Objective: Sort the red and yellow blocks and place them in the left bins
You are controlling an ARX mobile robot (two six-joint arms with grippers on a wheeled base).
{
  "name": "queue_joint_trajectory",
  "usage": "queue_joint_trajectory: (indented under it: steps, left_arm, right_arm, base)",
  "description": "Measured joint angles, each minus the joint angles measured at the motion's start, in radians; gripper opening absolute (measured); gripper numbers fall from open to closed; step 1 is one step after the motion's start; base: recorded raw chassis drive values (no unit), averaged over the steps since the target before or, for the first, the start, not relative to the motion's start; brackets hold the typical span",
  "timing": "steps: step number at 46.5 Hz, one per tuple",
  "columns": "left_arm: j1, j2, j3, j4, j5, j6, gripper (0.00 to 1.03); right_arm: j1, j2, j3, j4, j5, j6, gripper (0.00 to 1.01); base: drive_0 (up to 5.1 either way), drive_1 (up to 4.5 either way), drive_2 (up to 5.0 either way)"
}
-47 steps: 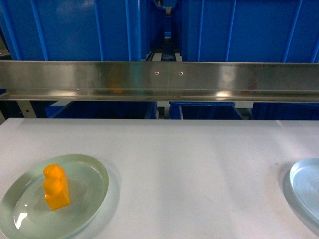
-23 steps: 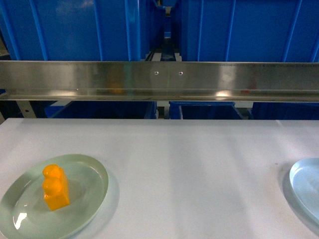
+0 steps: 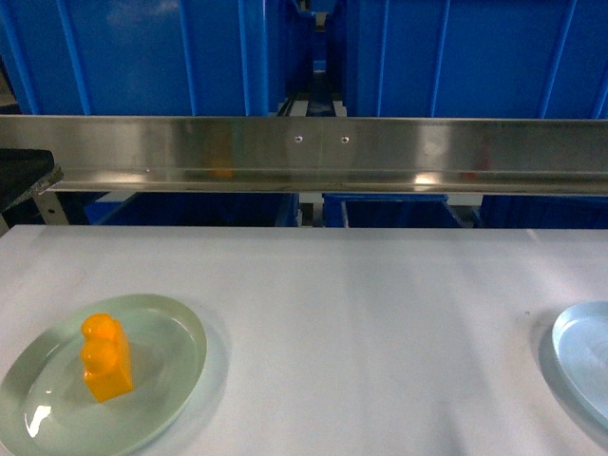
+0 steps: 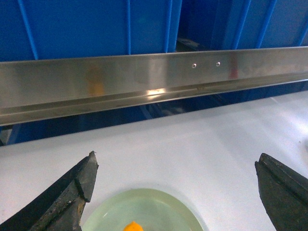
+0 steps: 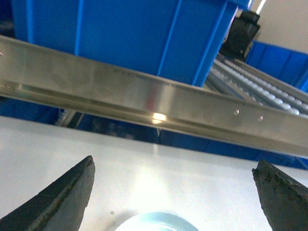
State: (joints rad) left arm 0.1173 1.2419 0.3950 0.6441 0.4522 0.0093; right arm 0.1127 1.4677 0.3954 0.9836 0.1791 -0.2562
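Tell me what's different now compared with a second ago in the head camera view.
A dark object has come into the head view at the left edge, overlapping the lower part of the steel rail; what it is cannot be told. Nothing was grasped or released. The orange-yellow block still stands on the green plate, and the pale blue plate and blue bins are unmoved.

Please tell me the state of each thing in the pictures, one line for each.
Block: upright on the green plate, not gripped.
Green plate: flat on the table, holding the block.
Blue plate: on the table, nothing visible on it.
Left gripper: open, above the green plate.
Right gripper: open, above the blue plate.
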Motion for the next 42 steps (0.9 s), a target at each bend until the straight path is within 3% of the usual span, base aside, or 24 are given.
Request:
queue_joint_trajectory:
  steps: [22, 23, 25, 34, 38, 42]
  left_arm:
    - [0.003, -0.003, 0.0, 0.006, -0.004, 0.014, 0.98]
    - [0.003, -0.003, 0.0, 0.006, -0.005, 0.017, 0.98]
    - [0.003, -0.003, 0.0, 0.006, -0.005, 0.017, 0.98]
    - [0.003, -0.003, 0.0, 0.006, -0.004, 0.017, 0.98]
    - [0.003, -0.003, 0.0, 0.006, -0.005, 0.017, 0.98]
    - [0.003, -0.003, 0.0, 0.006, -0.005, 0.017, 0.98]
  right_arm:
    - [-0.161, 0.209, 0.109, -0.085, -0.078, -0.016, 0.98]
    - [-0.216, 0.256, 0.135, -0.183, -0.126, 0.024, 0.98]
    - [-0.233, 0.261, 0.142, -0.216, -0.146, 0.05, 0.98]
    - [-0.251, 0.267, 0.168, -0.283, -0.185, 0.145, 0.98]
    - [-0.248, 0.274, 0.175, -0.314, -0.224, 0.189, 0.98]
    - [-0.237, 0.293, 0.175, -0.32, -0.229, 0.208, 0.98]
  base:
    - [0.0, 0.0, 0.0]
    - [0.0, 0.0, 0.0]
    - [0.0, 0.0, 0.0]
    - [0.0, 0.0, 0.0]
    - [0.0, 0.0, 0.0]
    - [0.0, 0.0, 0.0]
